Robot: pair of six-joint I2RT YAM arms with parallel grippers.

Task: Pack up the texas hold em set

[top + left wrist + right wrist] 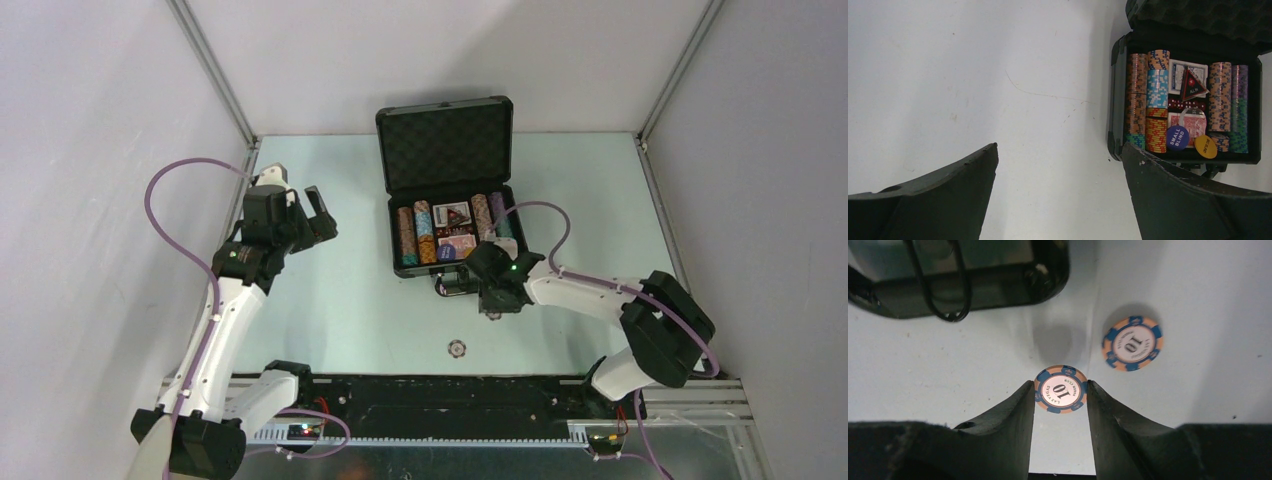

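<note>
The black briefcase point(446, 150) stands open at the back centre, foam lid up. Its tray holds rows of striped poker chips point(1157, 100), a blue deck point(1178, 75), a red deck point(1193, 122), a blue "small blind" disc point(1177, 138) and a yellow disc point(1205, 146). My right gripper point(1060, 385) is just in front of the case point(492, 305) and is shut on an orange-and-blue "10" chip point(1060, 392), gripped at its edges low over the table. A second "10" chip point(1132, 342) lies flat beside it. My left gripper point(1059, 150) is open and empty, left of the case point(318, 215).
A loose chip point(457, 348) lies on the table near the front centre. The case's handle and front wall point(948, 285) are close behind my right fingertips. White walls enclose the table on the left, right and back.
</note>
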